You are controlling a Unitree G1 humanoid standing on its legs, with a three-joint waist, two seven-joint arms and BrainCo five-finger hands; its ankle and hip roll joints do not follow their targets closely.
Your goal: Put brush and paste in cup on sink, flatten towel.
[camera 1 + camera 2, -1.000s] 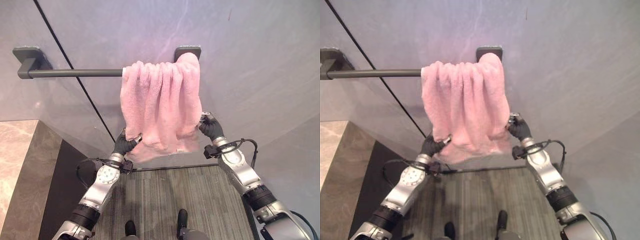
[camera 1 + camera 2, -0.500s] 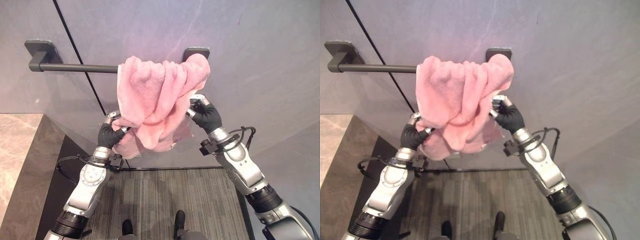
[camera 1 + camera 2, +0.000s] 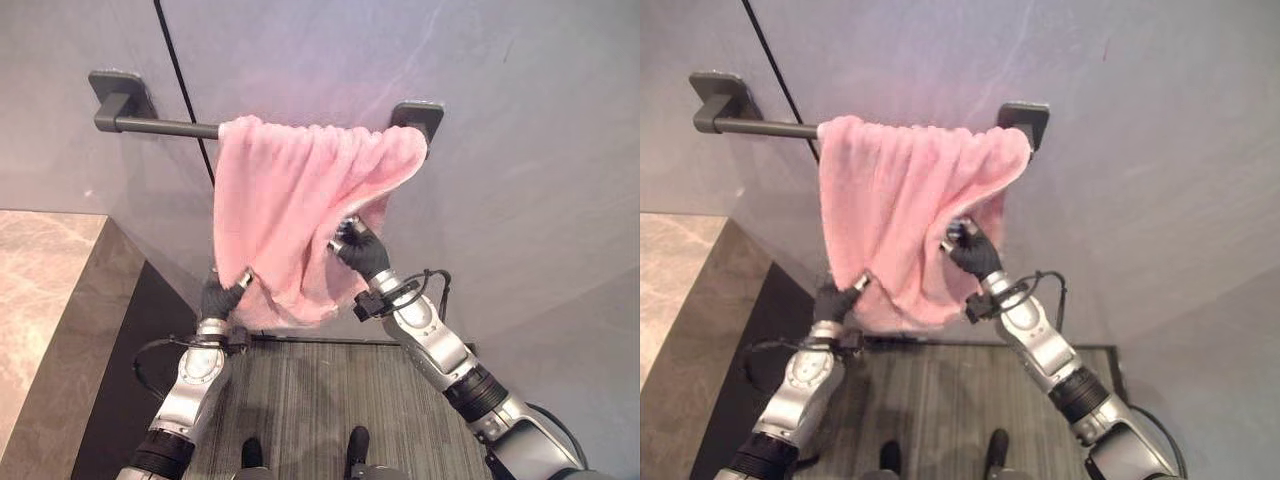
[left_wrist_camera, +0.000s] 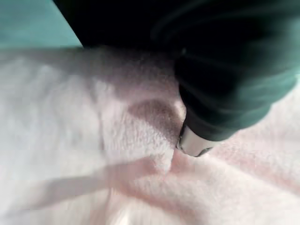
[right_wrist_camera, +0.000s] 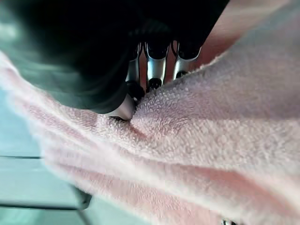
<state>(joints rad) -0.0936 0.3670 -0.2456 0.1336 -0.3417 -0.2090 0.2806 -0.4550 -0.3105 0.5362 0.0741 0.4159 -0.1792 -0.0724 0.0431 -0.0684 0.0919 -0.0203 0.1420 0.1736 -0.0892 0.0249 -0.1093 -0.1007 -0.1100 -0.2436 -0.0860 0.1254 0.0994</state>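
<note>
Towel: our soft pink towel [image 3: 295,215] now spreads wider along the dark metal bar [image 3: 155,126].
Hands: left hand [image 3: 222,293] and right hand [image 3: 358,250] both pinch it.

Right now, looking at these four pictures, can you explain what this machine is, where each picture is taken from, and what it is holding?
This is a humanoid robot with two arms. Two pictures look down from cameras on its head; the two close-ups come from cameras on its wrists. A pink towel hangs over a dark towel bar on a grey wall. The left hand pinches the towel's lower edge, and the right hand grips its other side higher up, as the right wrist view shows.
</note>
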